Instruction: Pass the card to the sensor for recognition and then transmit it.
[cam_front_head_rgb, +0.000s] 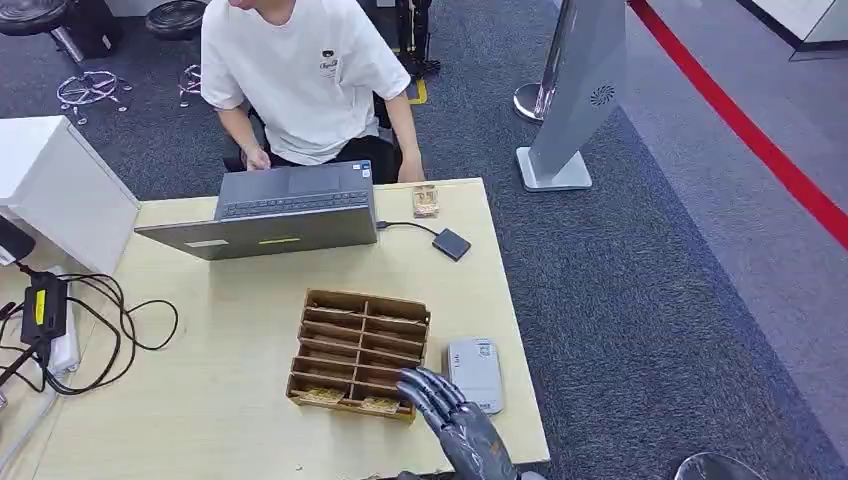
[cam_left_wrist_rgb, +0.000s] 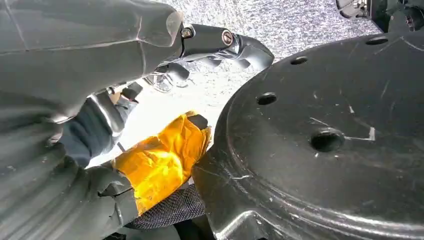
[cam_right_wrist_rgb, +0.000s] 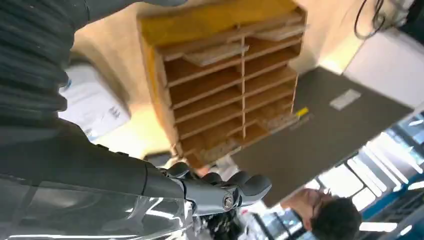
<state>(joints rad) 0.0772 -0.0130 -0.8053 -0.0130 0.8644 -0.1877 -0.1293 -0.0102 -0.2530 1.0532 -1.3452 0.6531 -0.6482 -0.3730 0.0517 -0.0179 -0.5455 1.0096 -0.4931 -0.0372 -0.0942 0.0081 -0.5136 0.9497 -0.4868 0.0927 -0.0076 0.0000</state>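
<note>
A brown cardboard sorting box (cam_front_head_rgb: 358, 345) with several compartments stands on the wooden table (cam_front_head_rgb: 220, 400). Cards (cam_front_head_rgb: 322, 395) lie in its nearest row, and the right wrist view shows them too (cam_right_wrist_rgb: 215, 52). Just right of the box lies the flat grey-white card sensor (cam_front_head_rgb: 474, 372), also seen in the right wrist view (cam_right_wrist_rgb: 90, 102). My right hand (cam_front_head_rgb: 435, 394) hovers over the box's near right corner, fingers spread, holding nothing; its fingers (cam_right_wrist_rgb: 220, 192) reach out over the box. My left hand (cam_left_wrist_rgb: 125, 115) hangs down by my body with nothing in it.
A person (cam_front_head_rgb: 300, 70) sits at the table's far side behind a grey laptop (cam_front_head_rgb: 280, 210). A black adapter (cam_front_head_rgb: 451, 243) and a small wooden item (cam_front_head_rgb: 426, 200) lie near the far right edge. Cables (cam_front_head_rgb: 90, 330) and a white box (cam_front_head_rgb: 50, 190) occupy the left. A grey kiosk (cam_front_head_rgb: 575, 100) stands on the carpet.
</note>
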